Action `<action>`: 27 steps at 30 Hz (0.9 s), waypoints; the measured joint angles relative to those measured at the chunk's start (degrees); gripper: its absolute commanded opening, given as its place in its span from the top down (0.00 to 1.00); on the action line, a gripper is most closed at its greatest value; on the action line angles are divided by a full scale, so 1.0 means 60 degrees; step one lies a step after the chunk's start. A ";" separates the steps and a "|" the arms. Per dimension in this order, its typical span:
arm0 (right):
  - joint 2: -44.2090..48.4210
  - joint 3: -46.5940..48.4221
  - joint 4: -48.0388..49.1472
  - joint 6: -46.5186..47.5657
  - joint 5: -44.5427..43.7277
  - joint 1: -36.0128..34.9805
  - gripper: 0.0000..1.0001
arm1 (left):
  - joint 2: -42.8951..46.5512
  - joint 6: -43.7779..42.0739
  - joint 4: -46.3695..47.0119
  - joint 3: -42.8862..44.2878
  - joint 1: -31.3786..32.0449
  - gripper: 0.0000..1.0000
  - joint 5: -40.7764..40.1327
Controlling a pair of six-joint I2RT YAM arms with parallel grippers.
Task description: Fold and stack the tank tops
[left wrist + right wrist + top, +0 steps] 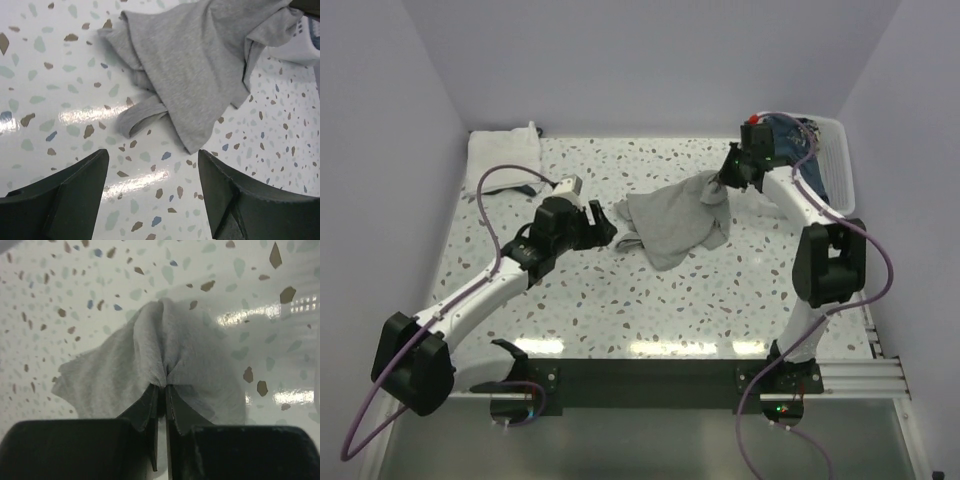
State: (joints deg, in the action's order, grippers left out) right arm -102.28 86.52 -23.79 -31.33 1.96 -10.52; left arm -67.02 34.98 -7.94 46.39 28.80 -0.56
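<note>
Right gripper (161,390): jaws pressed together on a pinch of the grey tank top of plain soft cloth (150,350). That pinch is raised into a peak, and the rest trails crumpled on the speckled white terrazzo table (620,320), about mid-table, slightly right of centre.

Left gripper (152,170): jaws wide apart, nothing between them. It hovers well above the table, just short of the garment's left edge, where a strap loop (140,117) pokes out (a handy landmark).

Further out, a folded white cloth (505,150) lies at the far left corner. We take it for the other tank top, though no trim or print shows. A white slatted plastic basket (840,140) at the far right holds dark blue fabric.

Step, as we judge it: spreading the grey tank top, with folding not yet begun. The next move calls for the left gripper to reach the strap side and close on a single layer. Both arms then draw apart to lay the cloth flat. The risk is catching two layers in the bunched edge.
</note>
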 measured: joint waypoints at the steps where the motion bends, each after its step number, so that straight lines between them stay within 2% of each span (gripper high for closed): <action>1: -0.0331 0.0000 -0.0051 -0.0007 0.0076 0.0062 0.75 | -0.0117 0.0146 0.0073 -0.0182 -0.0025 0.23 -0.0044; 3: -0.0674 0.0000 -0.0280 0.0000 0.0062 -0.0018 0.60 | -0.0368 0.0437 0.0259 -0.0466 -0.0113 0.23 -0.0055; 4: -0.0688 -0.0004 -0.0415 0.0044 0.0007 -0.0127 0.49 | -0.0528 0.0576 0.0382 -0.0557 -0.0153 0.24 -0.0055; 7: -0.0262 -0.0251 -0.0459 0.0171 -0.0627 -0.0688 0.43 | -0.1056 0.0838 0.0758 -0.0627 -0.0233 0.28 -0.0029; 12: 0.1701 -0.1716 -0.0390 0.0240 -0.2065 -0.2095 0.42 | -0.2040 0.1169 0.1362 -0.0586 -0.0237 0.33 0.0091; 14: 0.2386 -0.2291 -0.0379 0.0237 -0.2459 -0.2601 0.42 | -0.2430 0.1344 0.1541 -0.0521 -0.0237 0.41 0.0215; 19: 0.3683 -0.4065 -0.0237 0.0273 -0.2739 -0.3136 0.47 | -0.2830 0.1479 0.2029 -0.0495 -0.0069 0.42 0.0594; 23: 0.4262 -0.5253 -0.0237 0.0361 -0.2849 -0.3483 0.47 | -0.3242 0.1490 0.2685 -0.0521 0.0889 0.43 0.0812; 27: 0.4328 -0.5686 -0.0229 0.0393 -0.2962 -0.3683 0.48 | -0.3927 0.1657 0.3592 -0.0849 0.1701 0.43 0.1202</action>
State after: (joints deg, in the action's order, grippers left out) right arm -76.31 52.40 -25.17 -28.97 -15.81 -32.62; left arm -90.59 44.93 13.61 41.30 39.00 6.66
